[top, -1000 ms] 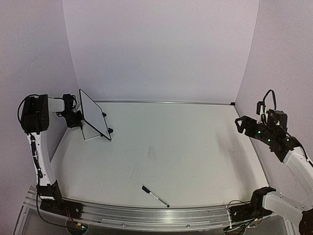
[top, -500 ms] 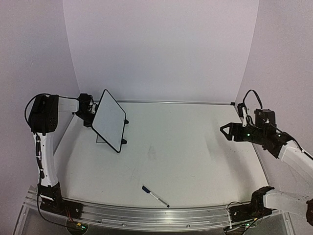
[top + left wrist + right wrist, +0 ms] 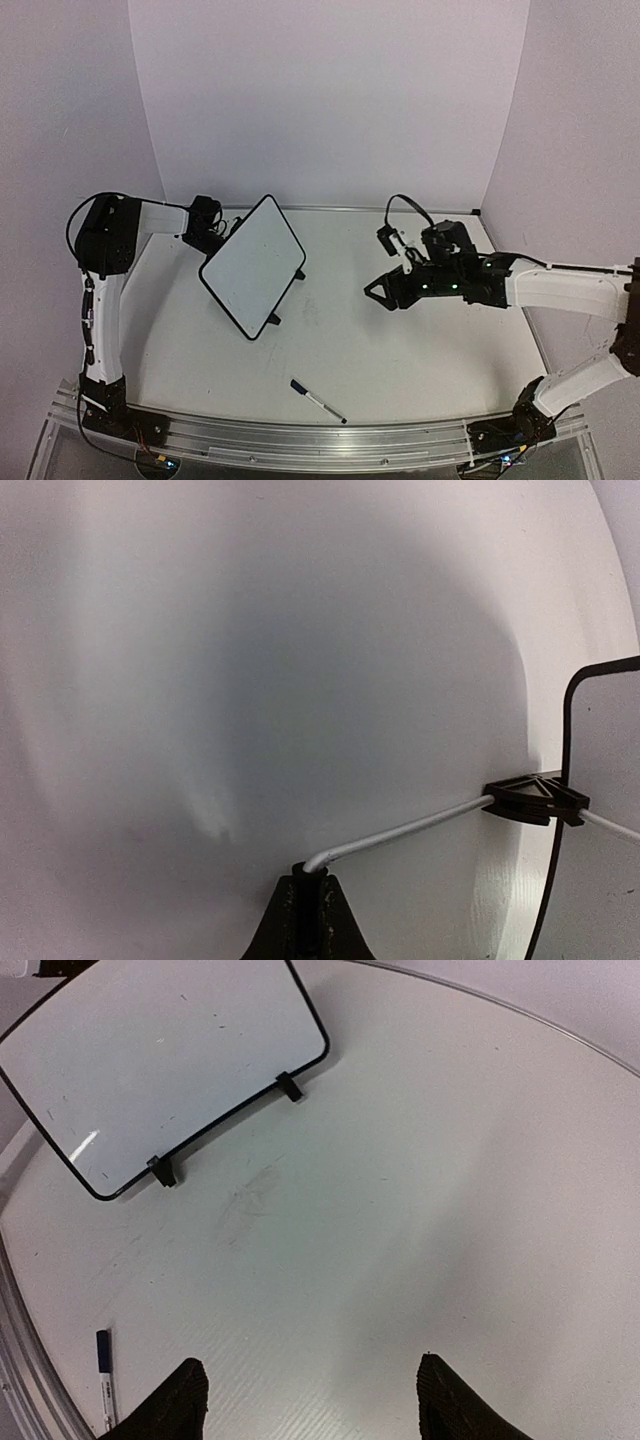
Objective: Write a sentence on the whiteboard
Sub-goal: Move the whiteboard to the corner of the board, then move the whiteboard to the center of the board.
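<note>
Whiteboard (image 3: 252, 278) tilted, edge in closed left claw (image 3: 222, 238); marker (image 3: 318, 401) on table (image 3: 420, 350).

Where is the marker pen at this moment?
In the top view the marker lies flat on the table, close to the middle of its front edge. It is in front of the whiteboard and apart from it.
</note>
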{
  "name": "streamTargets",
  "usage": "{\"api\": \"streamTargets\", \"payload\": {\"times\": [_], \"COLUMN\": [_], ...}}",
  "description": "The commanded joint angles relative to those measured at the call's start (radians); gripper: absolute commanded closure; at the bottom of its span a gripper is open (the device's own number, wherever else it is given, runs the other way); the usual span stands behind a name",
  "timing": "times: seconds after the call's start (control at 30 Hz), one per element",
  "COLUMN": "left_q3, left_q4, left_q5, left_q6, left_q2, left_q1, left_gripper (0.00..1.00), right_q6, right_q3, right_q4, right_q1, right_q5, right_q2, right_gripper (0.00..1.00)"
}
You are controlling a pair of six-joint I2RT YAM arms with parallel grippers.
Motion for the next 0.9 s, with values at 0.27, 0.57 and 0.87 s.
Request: {"api": "streamTargets", "payload": {"times": [0.27,0.57,0.87], "left_q3": [-0.052,-0.26,-0.429], "left_q4": [0.066,0.244,0.313], "left_q5": [0.06,0.025,-0.084], "left_q6": [-0.032,-0.175,-0.305], "left_q2": [-0.09,-0.273,-0.529], "left_q1": [-0.044,0.088,0.199], "left_gripper": [0.75,0.56,0.38], "right_q6": [-0.076,-0.164,-0.2], "right_q3": [0.276,0.444,0.611], "right_q4": [0.281,0.271,0.219], "right_q1": [0.242,0.268,0.272], "right_q5": [-0.013,-0.038,-0.068], "right_q2": [0.48,0.713,0.891], "right_gripper": [0.41,0.4,0.45]}}
